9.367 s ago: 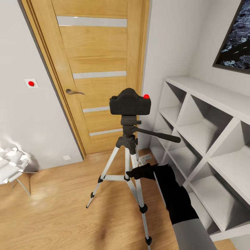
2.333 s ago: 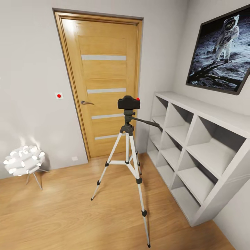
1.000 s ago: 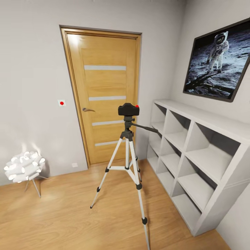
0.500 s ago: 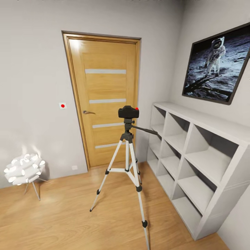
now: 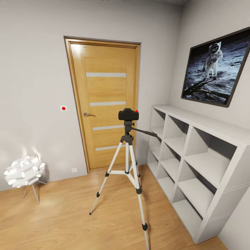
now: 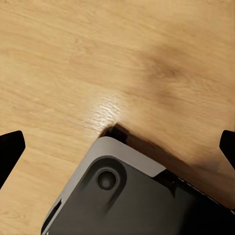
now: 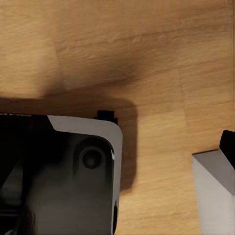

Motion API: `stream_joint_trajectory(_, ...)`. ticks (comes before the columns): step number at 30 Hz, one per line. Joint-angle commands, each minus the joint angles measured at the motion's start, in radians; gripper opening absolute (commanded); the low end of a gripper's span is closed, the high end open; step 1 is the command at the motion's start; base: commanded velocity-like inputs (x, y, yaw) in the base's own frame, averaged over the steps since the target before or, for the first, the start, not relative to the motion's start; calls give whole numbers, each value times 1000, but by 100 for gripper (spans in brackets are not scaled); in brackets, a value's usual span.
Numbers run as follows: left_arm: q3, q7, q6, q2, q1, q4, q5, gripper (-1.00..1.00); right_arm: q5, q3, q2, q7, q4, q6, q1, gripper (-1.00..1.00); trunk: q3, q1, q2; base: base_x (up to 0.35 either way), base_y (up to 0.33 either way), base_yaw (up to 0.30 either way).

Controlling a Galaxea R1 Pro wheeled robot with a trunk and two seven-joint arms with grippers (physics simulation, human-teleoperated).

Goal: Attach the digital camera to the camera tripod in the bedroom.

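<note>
The black digital camera (image 5: 128, 114), its red button at a top corner, sits on the head of the camera tripod (image 5: 127, 163). The tripod stands on the wood floor in front of the door, silver legs spread, with its black pan handle (image 5: 145, 133) pointing toward the shelving. In the left wrist view my left gripper (image 6: 117, 147) is open over the floor, a black fingertip (image 6: 10, 152) at each side edge and nothing between them. My right gripper (image 7: 120, 147) is also open over the floor, one fingertip (image 7: 228, 143) showing at the edge.
A wooden door (image 5: 106, 104) is behind the tripod. White shelving (image 5: 194, 156) runs along the right wall under a framed astronaut picture (image 5: 217, 67). A white lamp (image 5: 23, 172) stands at the left. My grey base (image 6: 122, 200) shows beneath both wrists.
The head view has backed away and risen, so tripod and camera look smaller and lower. My right arm, beside the tripod legs 9.4 s ago, has left the head view. The camera stays on the tripod.
</note>
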Motion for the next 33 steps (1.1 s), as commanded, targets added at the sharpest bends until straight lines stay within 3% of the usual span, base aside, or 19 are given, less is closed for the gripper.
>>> stream_joint_trajectory(1,-8,4,-1,0,0,-1,6,100,8,-4,-1,2,3,-5,-2,100,0,0,-1,0,0,0)
stream_joint_trajectory(33,-8,4,-1,0,0,-1,6,100,8,-3,1,2,4,-4,-2,100,52,0,-1,0,0,0)
